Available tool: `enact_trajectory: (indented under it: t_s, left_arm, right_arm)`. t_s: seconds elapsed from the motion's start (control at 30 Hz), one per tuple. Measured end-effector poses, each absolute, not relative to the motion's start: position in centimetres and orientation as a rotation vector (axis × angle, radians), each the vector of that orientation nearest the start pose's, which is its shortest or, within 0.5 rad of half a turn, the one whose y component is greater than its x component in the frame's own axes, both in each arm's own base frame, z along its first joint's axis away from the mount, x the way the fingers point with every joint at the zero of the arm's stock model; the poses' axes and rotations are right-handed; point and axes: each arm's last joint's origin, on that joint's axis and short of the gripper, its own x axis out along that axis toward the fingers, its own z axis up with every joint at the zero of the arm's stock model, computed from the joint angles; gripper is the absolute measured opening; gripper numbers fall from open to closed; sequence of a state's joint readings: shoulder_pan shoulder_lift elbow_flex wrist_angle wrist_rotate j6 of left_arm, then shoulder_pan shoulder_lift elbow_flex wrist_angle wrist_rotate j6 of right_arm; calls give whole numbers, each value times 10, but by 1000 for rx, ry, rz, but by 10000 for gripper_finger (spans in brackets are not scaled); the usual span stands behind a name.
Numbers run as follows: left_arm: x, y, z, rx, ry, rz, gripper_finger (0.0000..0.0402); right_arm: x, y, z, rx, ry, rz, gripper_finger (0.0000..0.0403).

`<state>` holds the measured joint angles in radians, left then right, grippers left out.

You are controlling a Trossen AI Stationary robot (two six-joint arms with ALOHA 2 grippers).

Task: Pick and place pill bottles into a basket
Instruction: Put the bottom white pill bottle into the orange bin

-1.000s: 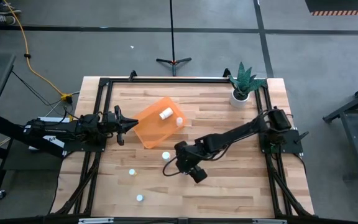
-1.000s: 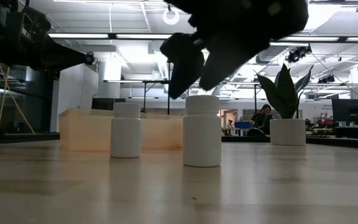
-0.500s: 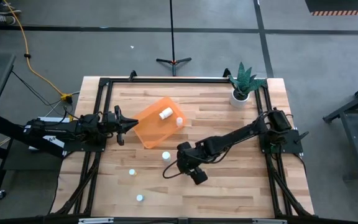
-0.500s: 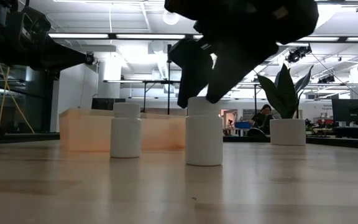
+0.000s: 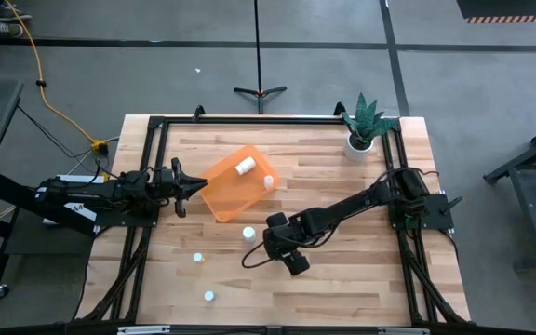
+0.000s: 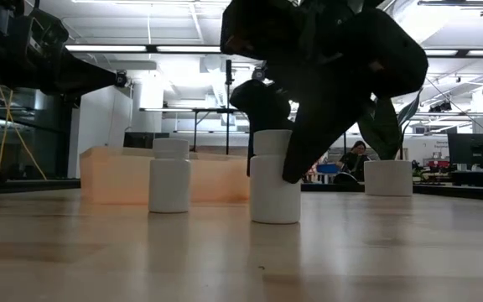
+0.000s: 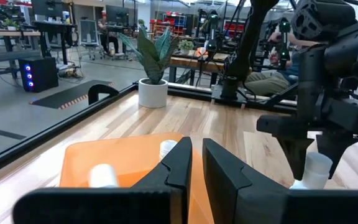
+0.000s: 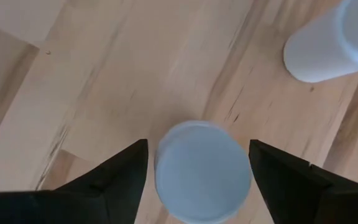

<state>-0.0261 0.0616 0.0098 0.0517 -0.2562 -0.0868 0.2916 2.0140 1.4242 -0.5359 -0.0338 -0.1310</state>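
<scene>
The orange basket (image 5: 237, 182) lies on the wooden table (image 5: 342, 279) and serves as the reference point for this record. Two pill bottles are inside it: one lying on its side (image 5: 246, 167) near the far wall, one (image 5: 269, 182) at the corner toward the potted plant (image 5: 362, 125). The plant stands well apart from the basket, at the table's far right corner.

Right gripper (image 5: 270, 247): positioned just off the basket's near edge, pointing down over a standing pill bottle (image 8: 202, 170). Fingers are apart, one on each side of the cap, with visible gaps between pads and bottle in the right wrist view. The low view shows the dark fingers (image 6: 317, 134) flanking the same bottle (image 6: 275, 176), which stands upright on the wood. Contact cannot be confirmed.

A second upright bottle (image 5: 247, 233) stands between this gripper and the basket, close to the basket's near corner.

Two further bottles (image 5: 197, 258) and (image 5: 209, 297) stand on the table farther from the basket, toward the near edge.

Left gripper (image 5: 186, 185): hovering beside the basket's left end, holding nothing. Its fingers (image 7: 179, 168) are nearly together, a narrow slit between them.
</scene>
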Motion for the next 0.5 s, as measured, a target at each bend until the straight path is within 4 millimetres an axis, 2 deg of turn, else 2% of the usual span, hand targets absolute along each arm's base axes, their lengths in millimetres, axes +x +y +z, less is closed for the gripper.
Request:
enact_trajectory:
  t_s: [0.2,0.43,0.5]
  left_arm:
    - [100,5,167,-87,-10,230,74]
    - [100,5,167,-87,-10,230,74]
    - [100,5,167,-87,-10,229,74]
  right_arm:
    - [395,118,169,-259,1100,360,245]
    - [395,115,171,-285,1100,293,167]
    - [395,112,171,-297,1104,295,165]
